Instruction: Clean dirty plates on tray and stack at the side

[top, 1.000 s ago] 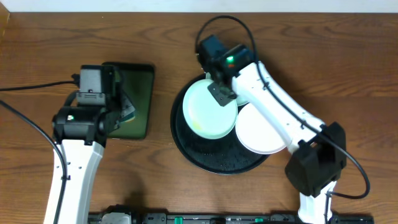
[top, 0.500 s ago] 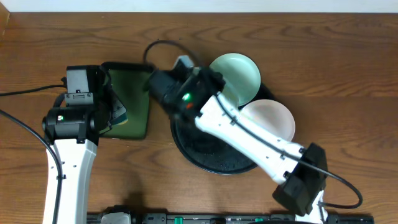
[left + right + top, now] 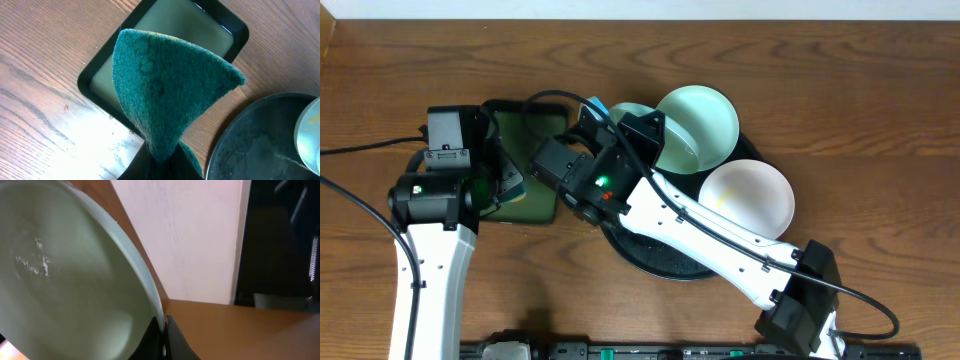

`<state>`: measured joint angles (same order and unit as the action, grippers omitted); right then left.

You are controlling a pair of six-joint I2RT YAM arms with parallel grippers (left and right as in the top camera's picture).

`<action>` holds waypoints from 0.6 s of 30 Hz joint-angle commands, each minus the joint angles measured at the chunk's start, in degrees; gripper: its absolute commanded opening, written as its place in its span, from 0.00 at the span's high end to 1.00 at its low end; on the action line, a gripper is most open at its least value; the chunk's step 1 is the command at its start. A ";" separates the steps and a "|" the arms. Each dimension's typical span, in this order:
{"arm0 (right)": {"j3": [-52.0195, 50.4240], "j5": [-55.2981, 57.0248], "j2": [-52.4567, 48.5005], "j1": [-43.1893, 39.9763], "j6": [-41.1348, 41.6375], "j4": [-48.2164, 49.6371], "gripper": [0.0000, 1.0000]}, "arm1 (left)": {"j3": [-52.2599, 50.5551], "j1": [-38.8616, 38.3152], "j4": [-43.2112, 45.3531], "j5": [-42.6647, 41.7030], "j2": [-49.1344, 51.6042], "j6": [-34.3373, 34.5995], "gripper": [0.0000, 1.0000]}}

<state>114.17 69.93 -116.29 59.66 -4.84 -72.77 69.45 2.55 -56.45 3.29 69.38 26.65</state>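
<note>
Mint plate (image 3: 75, 270) pinched by rim in closed right gripper (image 3: 162, 322), tilted, over tray (image 3: 660, 262) rim nearest counter's far edge. Lies just right of left gripper (image 3: 159, 160), clamped on green pad (image 3: 165, 85). Calls for short rightward reach; left arm nearer.

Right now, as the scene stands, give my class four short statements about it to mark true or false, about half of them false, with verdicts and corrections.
1. The left gripper clamps a green scouring pad. True.
2. The white plate lies on the bare table, clear of any tray. False: it rests at the right rim of the round black tray.
3. The right gripper pinches the rim of a mint green plate. True.
4. Every plate in view is white. False: besides the held one, a second mint green plate sits at the black tray's far edge.
</note>
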 commanded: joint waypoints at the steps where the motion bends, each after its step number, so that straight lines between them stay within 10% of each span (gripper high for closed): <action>1: 1.05 -9.92 1.64 -1.90 6.38 0.66 0.99 | -0.24 0.28 -0.07 -0.07 0.17 -1.16 0.93; 5: -0.57 -27.23 1.60 -5.99 -1.09 0.59 0.99 | -0.24 0.28 -0.15 -0.09 0.17 -1.16 0.93; 11: -0.20 -19.80 3.89 -12.68 19.02 3.04 0.99 | -0.24 0.28 -0.50 -0.09 0.17 -1.16 0.93; 18: -0.28 -79.38 3.30 -30.21 -3.50 3.56 0.99 | -0.24 0.28 -0.50 -0.11 0.17 -1.16 0.93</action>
<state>113.84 21.04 -113.25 36.23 0.60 -68.20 69.45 2.55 -56.82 3.27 69.38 26.52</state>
